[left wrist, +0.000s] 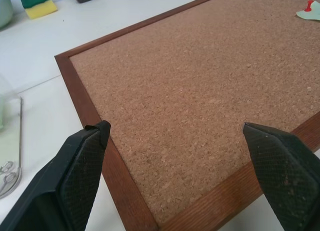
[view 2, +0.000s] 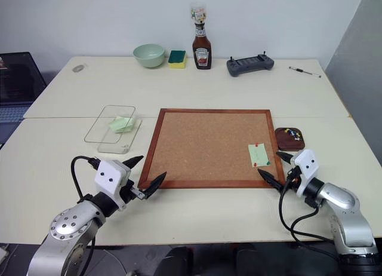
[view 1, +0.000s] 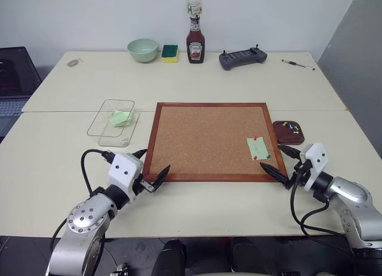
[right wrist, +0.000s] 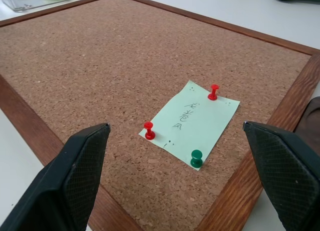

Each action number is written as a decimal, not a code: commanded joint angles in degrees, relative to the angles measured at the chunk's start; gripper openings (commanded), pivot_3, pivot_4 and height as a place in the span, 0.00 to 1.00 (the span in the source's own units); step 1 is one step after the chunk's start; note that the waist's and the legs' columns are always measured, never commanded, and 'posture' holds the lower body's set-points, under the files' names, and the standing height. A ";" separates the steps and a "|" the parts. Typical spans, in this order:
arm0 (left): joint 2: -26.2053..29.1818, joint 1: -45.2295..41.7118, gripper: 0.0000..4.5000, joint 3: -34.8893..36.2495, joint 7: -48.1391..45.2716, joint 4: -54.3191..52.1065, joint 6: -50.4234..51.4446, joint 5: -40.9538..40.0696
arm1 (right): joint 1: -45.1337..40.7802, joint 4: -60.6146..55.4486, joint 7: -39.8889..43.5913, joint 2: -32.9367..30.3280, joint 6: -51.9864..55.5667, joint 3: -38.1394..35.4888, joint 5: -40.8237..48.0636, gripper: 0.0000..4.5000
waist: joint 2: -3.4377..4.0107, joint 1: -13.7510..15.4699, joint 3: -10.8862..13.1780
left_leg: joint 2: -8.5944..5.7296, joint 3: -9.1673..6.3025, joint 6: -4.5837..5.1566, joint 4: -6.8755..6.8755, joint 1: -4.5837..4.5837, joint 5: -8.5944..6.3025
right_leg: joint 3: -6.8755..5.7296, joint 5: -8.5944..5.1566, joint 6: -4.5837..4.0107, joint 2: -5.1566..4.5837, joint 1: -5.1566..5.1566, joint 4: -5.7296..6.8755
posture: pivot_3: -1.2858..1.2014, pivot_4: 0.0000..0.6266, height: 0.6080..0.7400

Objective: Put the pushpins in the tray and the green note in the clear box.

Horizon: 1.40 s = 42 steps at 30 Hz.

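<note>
I saw the green note (right wrist: pixel 189 123) pinned by 3 pushpins (right wrist: pixel 149 130) lower right; both jaws gaped wide, empty.

Likely office, laptop (view 1: pixel 15 79), cork board (view 1: pixel 209 140)

Open cork board (view 1: pixel 206 138) lies between right pincer (view 1: pixel 279 161) and green note (right wrist: pixel 191 122).

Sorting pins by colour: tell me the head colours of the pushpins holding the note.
Two red, one green pushpins, clearest in the right wrist view.
</note>
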 commanded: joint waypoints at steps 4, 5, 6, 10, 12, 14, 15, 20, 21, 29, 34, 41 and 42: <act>0.97 -0.70 0.99 1.23 0.20 -2.26 -1.01 0.70 | -0.61 -1.96 0.81 -0.53 0.11 -0.38 0.67 1.00 | 0.00 0.00 0.00 | 0.00 0.00 0.00 0.00 0.00 0.00 | 0.00 0.00 0.00 0.00 0.00 0.00 | 0.52 0.24 1.00; 1.18 -0.92 0.99 1.12 0.22 -2.25 -0.97 0.97 | -0.64 -2.00 0.82 -0.47 0.16 -0.31 0.63 1.00 | 0.00 0.00 0.00 | 0.00 0.00 0.00 0.00 0.00 0.00 | 0.00 0.00 0.00 0.00 0.00 0.00 | 0.52 0.24 1.00; 1.53 -1.17 0.99 0.90 0.21 -2.13 -0.89 1.42 | -0.62 -2.13 0.81 -0.41 0.22 -0.20 0.59 1.00 | 0.00 0.00 0.00 | 0.00 0.00 0.00 0.00 0.00 0.00 | 0.00 0.00 0.00 0.00 0.00 0.00 | 0.52 0.24 1.00; 1.77 -3.12 0.99 0.76 0.13 -0.98 -0.32 1.56 | -0.56 -2.44 0.81 -0.38 0.39 0.04 0.61 1.00 | 0.00 0.00 0.00 | 0.00 0.00 0.00 0.00 0.00 0.00 | 0.00 0.00 0.00 0.00 0.00 0.00 | 0.52 0.24 1.00; 1.61 -4.60 0.99 1.21 -0.01 -0.37 -0.02 0.84 | -0.50 -2.52 0.78 -0.33 0.38 0.10 0.60 1.00 | 0.00 0.01 0.00 | 0.00 0.00 0.00 0.00 0.00 0.00 | 0.00 0.00 0.00 0.00 0.00 0.00 | 0.52 0.24 1.00; 1.73 -6.02 0.99 1.21 -0.02 0.31 0.61 0.71 | -0.43 -2.64 0.72 -0.22 0.30 0.17 0.54 1.00 | -0.01 0.04 0.01 | -0.01 0.00 0.00 0.00 -0.01 0.00 | -0.01 0.00 0.00 0.00 0.00 0.00 | 0.52 0.24 1.00; 1.69 -7.00 0.99 0.98 0.06 0.71 0.87 0.76 | -0.45 -2.64 0.73 -0.21 -0.04 0.20 0.36 1.00 | -0.01 0.05 0.00 | 0.00 -0.01 0.00 0.00 -0.01 0.00 | -0.02 0.00 0.00 0.00 0.00 0.00 | 0.52 0.24 1.00; 1.58 -12.10 0.99 -1.53 -1.97 3.78 0.30 0.52 | -1.07 -3.01 0.20 0.23 -0.30 0.16 0.30 1.00 | -0.02 0.01 0.01 | -0.01 -0.01 0.00 0.01 0.00 0.00 | -0.03 0.00 0.00 0.00 0.00 0.01 | 0.52 0.24 1.00; 1.39 -12.93 0.96 -1.92 -2.03 4.31 0.00 0.66 | -1.10 -3.28 0.13 0.32 -0.26 0.22 0.33 1.00 | -0.02 0.02 0.01 | -0.01 -0.01 0.00 0.01 0.00 0.00 | -0.02 0.00 0.00 0.01 0.01 0.01 | 0.52 0.24 1.00; -0.16 -18.39 0.65 -5.56 -3.89 7.73 0.28 0.48 | -0.91 -4.78 -0.83 1.18 -0.33 0.18 0.54 1.00 | -0.02 -0.03 0.01 | -0.01 0.00 0.00 0.01 -0.01 0.00 | -0.01 0.00 0.00 0.00 0.00 0.01 | 0.52 0.24 1.00; -1.01 -22.73 0.44 -8.75 -6.35 11.71 -0.17 0.72 | -0.46 -4.78 -0.89 1.34 -0.42 0.10 0.56 1.00 | -0.03 0.03 0.01 | -0.02 -0.01 0.00 0.01 -0.01 0.00 | -0.02 0.00 0.00 0.00 0.00 0.01 | 0.52 0.24 1.00; -3.82 -30.34 0.17 -13.39 -8.55 22.64 -3.62 3.13 | -0.52 -4.53 -0.50 1.15 -0.20 0.18 0.60 1.00 | -0.03 0.04 0.02 | -0.04 -0.02 -0.01 0.02 -0.01 0.01 | -0.03 0.00 0.00 0.00 0.00 0.04 | 0.52 0.24 1.00; -4.40 -31.36 0.14 -13.96 -8.62 24.77 -4.69 3.79 | -0.80 -4.37 -0.56 1.25 -0.25 0.27 0.53 1.00 | -0.04 0.06 0.02 | -0.04 -0.02 0.00 0.02 0.00 0.01 | -0.03 0.00 0.00 0.00 0.00 0.04 | 0.52 0.24 1.00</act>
